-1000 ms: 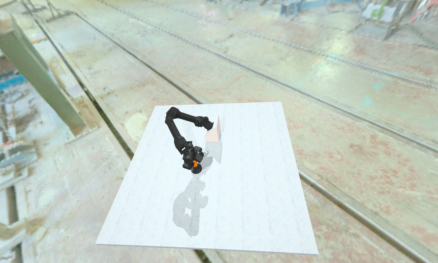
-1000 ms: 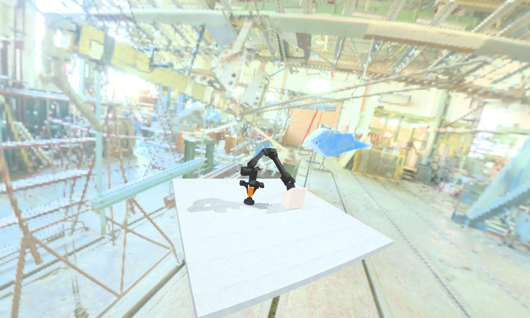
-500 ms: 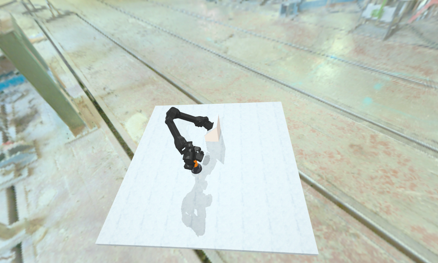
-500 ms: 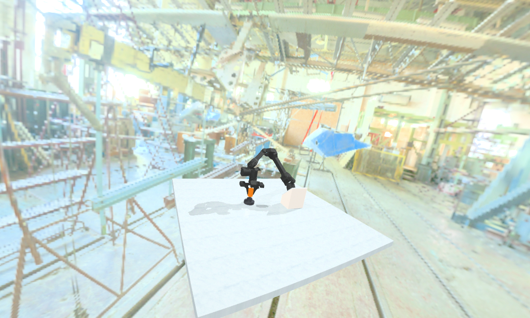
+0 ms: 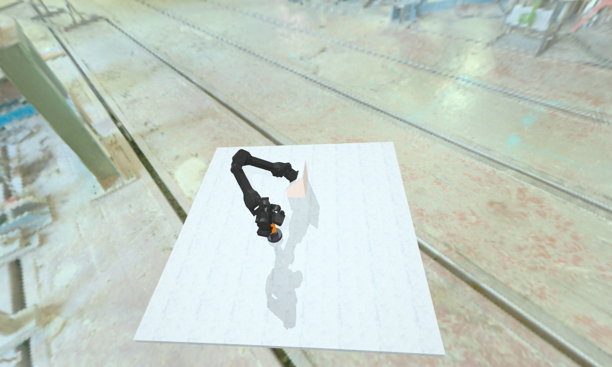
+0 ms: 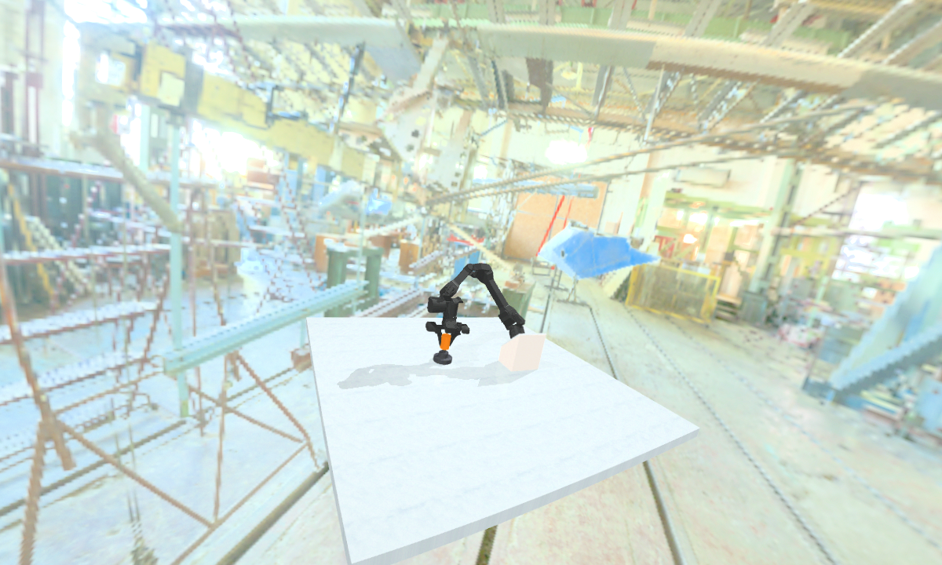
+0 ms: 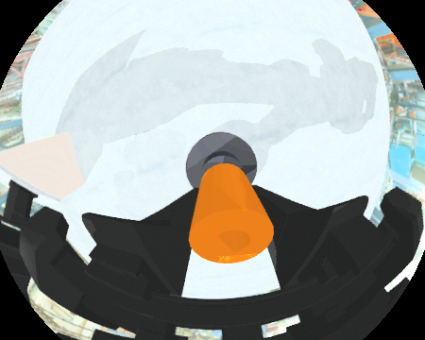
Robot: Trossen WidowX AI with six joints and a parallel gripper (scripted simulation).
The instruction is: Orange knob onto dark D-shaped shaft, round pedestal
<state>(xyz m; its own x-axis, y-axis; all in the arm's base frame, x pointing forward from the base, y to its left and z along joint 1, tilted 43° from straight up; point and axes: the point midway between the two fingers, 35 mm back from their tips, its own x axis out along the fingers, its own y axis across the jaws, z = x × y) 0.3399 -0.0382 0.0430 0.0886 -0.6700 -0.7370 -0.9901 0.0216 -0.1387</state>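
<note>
The orange knob (image 5: pixel 273 227) (image 6: pixel 445 341) (image 7: pixel 231 219) is upright between the fingers of my gripper (image 5: pixel 272 229) (image 6: pixel 445 344) (image 7: pixel 227 191), which is shut on it. The dark round pedestal (image 5: pixel 275 238) (image 6: pixel 443 359) (image 7: pixel 197 163) stands on the table directly below the knob. In the wrist view, a dark raised round part shows on the pedestal just beyond the knob's lower end. The knob's body sits above the pedestal's wide base. The shaft's flat side and the knob's hole are hidden, and I cannot tell how far the shaft is inside the knob.
A pale pink angular block (image 5: pixel 297 189) (image 6: pixel 527 352) (image 7: pixel 44 165) stands near the arm's base. The white table (image 5: pixel 367 273) (image 6: pixel 460 450) carries the arm, the pedestal and the block. Shadows of the arm and block fall across it.
</note>
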